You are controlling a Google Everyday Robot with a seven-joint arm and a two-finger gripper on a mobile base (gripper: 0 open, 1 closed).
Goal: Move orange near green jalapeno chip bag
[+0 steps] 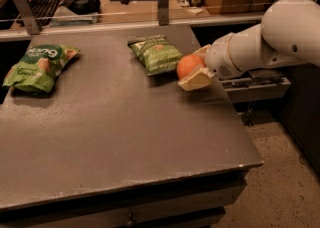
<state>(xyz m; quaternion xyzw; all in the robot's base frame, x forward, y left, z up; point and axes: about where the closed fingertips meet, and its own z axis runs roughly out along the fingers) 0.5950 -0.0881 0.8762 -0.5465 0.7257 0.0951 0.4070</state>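
Observation:
The orange [189, 65] is round and plain, between the tan fingers of my gripper [195, 70] just above the dark table [125, 137]. The gripper is opening around it, reaching in from the right on a white arm. The green jalapeno chip bag [156, 54], olive-green and crinkled with a small orange-tan picture, lies flat just left of the orange, almost touching it.
A brighter lime-green chip bag [37, 67] with white lettering lies at the table's far left. A glass rail with posts [163, 2] runs along the back edge. The table's right edge [235, 117] drops to the floor.

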